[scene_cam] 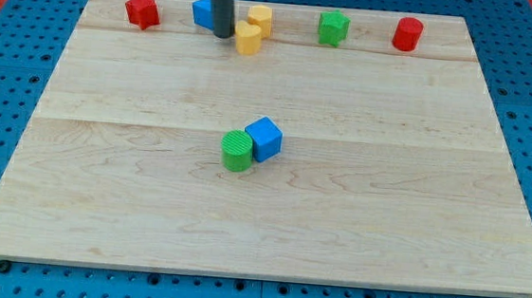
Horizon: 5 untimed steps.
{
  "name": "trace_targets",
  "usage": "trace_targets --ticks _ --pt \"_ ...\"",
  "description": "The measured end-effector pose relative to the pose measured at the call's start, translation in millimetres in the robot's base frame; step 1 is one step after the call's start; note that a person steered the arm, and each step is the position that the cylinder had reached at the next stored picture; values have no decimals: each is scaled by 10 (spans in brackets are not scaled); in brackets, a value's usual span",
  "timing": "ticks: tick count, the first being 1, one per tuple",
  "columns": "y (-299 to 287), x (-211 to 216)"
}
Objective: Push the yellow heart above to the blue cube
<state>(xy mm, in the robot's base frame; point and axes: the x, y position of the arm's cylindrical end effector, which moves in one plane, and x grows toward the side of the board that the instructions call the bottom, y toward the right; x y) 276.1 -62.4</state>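
Note:
The yellow heart (pixel 248 37) lies near the view's top, just right of my tip (pixel 223 35); whether they touch cannot be told. A second yellow block (pixel 260 18) sits just above and right of the heart. The blue cube (pixel 264 138) lies near the board's middle, touching a green cylinder (pixel 236 150) at its lower left. The dark rod comes down from the view's top edge and partly hides a blue block (pixel 202 13) behind it.
Along the view's top stand a red star-like block (pixel 142 10) at the left, a green star-like block (pixel 333 27) and a red cylinder (pixel 407 34) at the right. The wooden board (pixel 100 203) lies on a blue pegboard.

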Motion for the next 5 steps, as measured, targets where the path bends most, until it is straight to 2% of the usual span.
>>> trace_targets --ticks 2,3,4,5 --pt "751 769" --pt "1469 772" --pt "1632 193" --pt "1283 -66"
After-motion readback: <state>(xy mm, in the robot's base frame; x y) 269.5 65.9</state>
